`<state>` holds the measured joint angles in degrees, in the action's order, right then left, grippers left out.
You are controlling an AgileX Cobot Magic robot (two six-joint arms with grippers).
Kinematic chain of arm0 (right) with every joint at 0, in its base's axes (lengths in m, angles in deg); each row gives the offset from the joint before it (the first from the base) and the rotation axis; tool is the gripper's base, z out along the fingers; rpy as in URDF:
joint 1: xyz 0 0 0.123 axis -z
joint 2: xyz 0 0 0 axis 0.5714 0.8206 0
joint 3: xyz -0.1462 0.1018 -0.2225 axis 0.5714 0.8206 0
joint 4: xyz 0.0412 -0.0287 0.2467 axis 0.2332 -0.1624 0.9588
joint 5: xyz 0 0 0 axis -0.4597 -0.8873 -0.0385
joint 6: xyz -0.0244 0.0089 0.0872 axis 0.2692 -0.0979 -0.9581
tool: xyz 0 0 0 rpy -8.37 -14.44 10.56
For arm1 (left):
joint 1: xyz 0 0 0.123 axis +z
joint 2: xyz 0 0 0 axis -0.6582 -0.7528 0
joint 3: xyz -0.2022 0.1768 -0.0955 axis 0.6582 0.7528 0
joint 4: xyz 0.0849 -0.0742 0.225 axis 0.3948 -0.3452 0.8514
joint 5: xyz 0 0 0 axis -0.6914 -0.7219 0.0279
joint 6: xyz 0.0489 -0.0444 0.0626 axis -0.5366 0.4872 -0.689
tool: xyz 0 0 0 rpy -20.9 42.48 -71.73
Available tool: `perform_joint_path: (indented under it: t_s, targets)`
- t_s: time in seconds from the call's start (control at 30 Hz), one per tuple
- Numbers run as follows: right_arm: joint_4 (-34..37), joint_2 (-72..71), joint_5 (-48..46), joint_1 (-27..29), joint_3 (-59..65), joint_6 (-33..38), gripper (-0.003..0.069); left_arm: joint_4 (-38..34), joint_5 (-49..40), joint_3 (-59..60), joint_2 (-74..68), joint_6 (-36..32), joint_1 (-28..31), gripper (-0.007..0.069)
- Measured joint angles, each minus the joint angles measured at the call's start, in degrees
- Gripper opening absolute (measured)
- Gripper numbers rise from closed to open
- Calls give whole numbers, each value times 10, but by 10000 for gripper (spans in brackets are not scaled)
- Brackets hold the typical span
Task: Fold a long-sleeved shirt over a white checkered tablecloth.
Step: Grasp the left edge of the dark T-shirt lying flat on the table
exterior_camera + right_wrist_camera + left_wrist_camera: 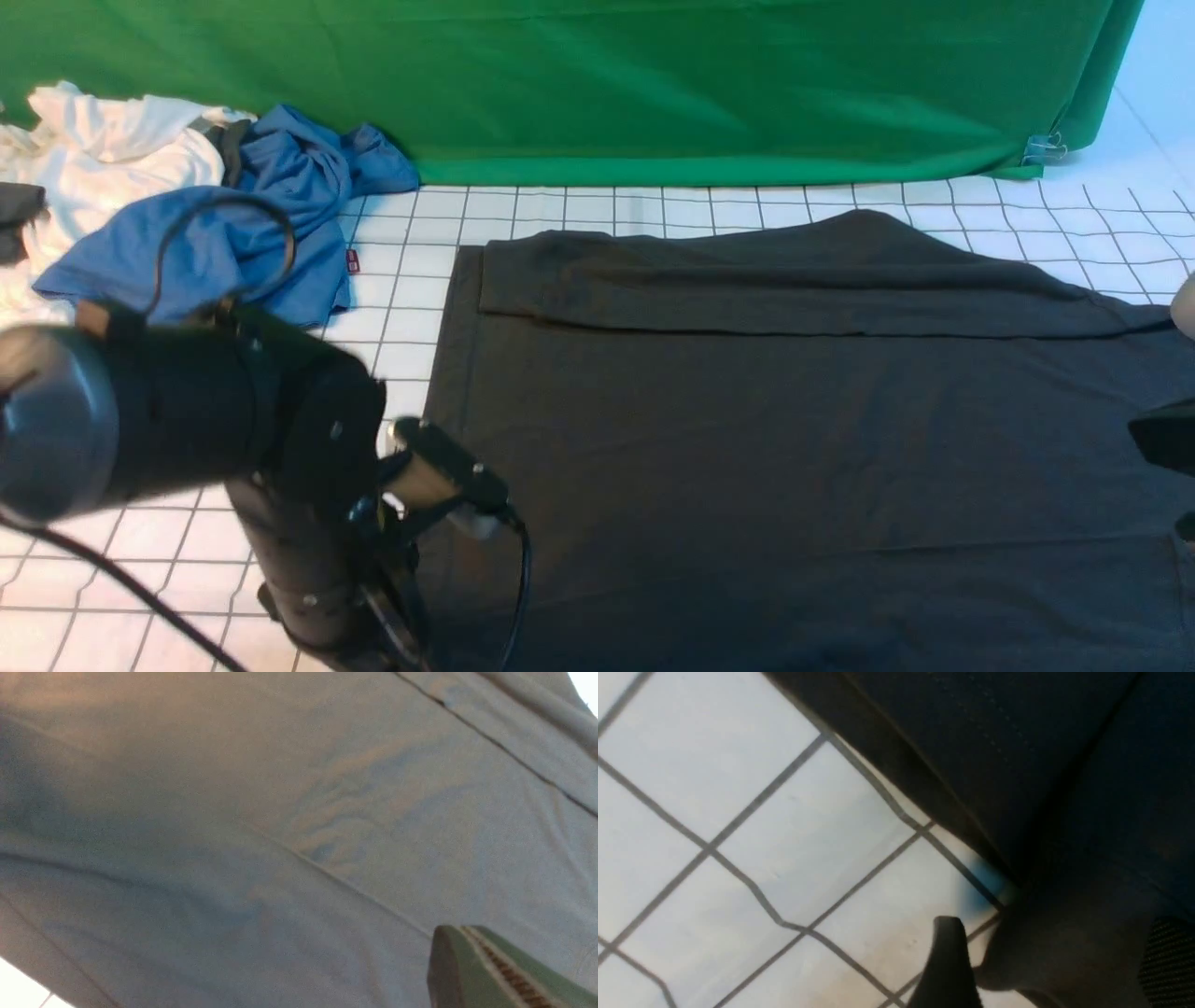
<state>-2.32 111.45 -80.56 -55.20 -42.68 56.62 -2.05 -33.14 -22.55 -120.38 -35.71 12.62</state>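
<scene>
Charcoal-black soft knit makes up the long-sleeved shirt [766, 439]. It lies spread flat over the wide white checkered tablecloth with thin dark grid lines [523, 210], filling the middle and right of the scene, with one sleeve laid across its far part. Such cloth looks light and limp. It should sag wherever it is lifted, and a single pinch would likely drag the rest into wrinkles. The best places to hold it are probably the hem and side edges, taken at two well-spread corners so that the fold comes over straight.

The left gripper [1057, 938] is low at the shirt's near left edge. The left wrist view shows a bulge of dark cloth between its two fingers [948, 961], but they are wide open and do not press tight on it. The right gripper [495, 975] hangs high over the shirt at the right side. Only one ridged finger shows, but the gripper is shut.

By count:
- one black shirt
- one checkered tablecloth
- one crumpled blue shirt with a small red tag [308, 168] at the far left
- one white garment [103, 149] beside it, farther left
- one plain green cloth [653, 84] hanging along the far side
- two robot arms
</scene>
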Motion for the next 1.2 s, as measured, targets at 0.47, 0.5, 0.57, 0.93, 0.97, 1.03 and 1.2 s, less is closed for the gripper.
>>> perform_joint_path:
  t_s: [0.47, 0.5, 0.57, 0.93, 0.97, 1.03, 1.2]
  targets:
    - [-2, 0, 5, 0, 0, 0, 15, -25, 40, 29, 4, 0, 0, 161]
    - [-2, 0, 5, 0, 0, 0, 15, -26, 37, 28, 4, 0, 0, 130]
    - [-2, 0, 5, 0, 0, 0, 16, -22, 28, 21, 4, 0, -1, 76]
    - [-2, 0, 5, 0, 0, 0, 16, -7, -39, -44, 2, 1, -1, 32]
    - [-3, 0, 5, 0, 0, 0, 16, -7, -42, -44, 2, 1, -1, 32]
    - [-4, 0, 5, 0, 0, 0, 16, -7, -44, -44, 1, 1, -1, 33]
    - [-7, 0, 5, 0, 0, 0, 16, -7, -60, -44, 1, 1, -1, 83]
